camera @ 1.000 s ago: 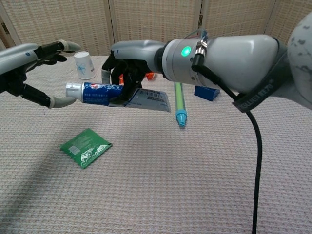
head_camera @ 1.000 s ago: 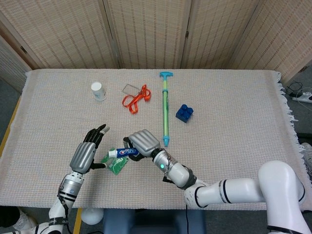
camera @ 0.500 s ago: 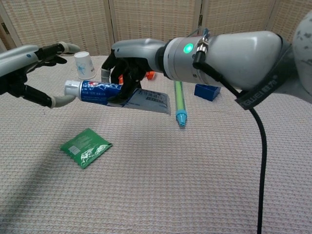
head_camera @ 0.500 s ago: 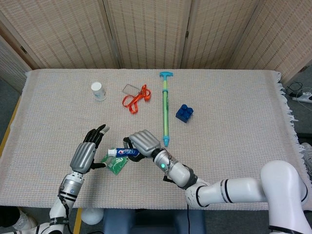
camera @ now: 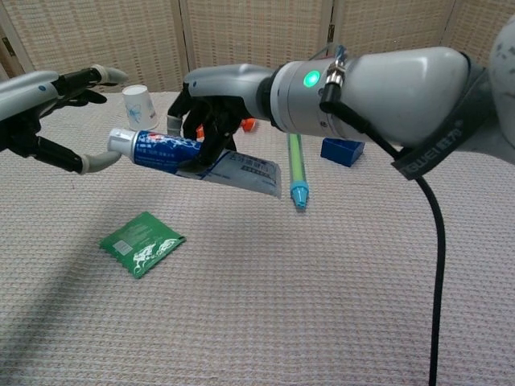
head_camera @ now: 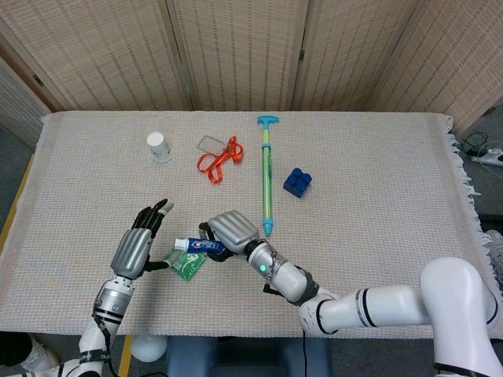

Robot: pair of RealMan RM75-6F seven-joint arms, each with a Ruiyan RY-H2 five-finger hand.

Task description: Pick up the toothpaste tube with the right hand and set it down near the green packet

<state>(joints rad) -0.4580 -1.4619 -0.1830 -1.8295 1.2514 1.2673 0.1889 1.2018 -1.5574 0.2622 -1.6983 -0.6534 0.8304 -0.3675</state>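
Toothpaste (camera: 181, 154) hung above the bench (camera: 322, 281) in the upper left of the chest frame, gripped by the right hand (camera: 211, 104), its cap end pointing left. The packet (camera: 142, 242) lay flat below it, lower left. The left hand (camera: 56, 121) held nothing, fingers spread, at the left edge beside the cap.
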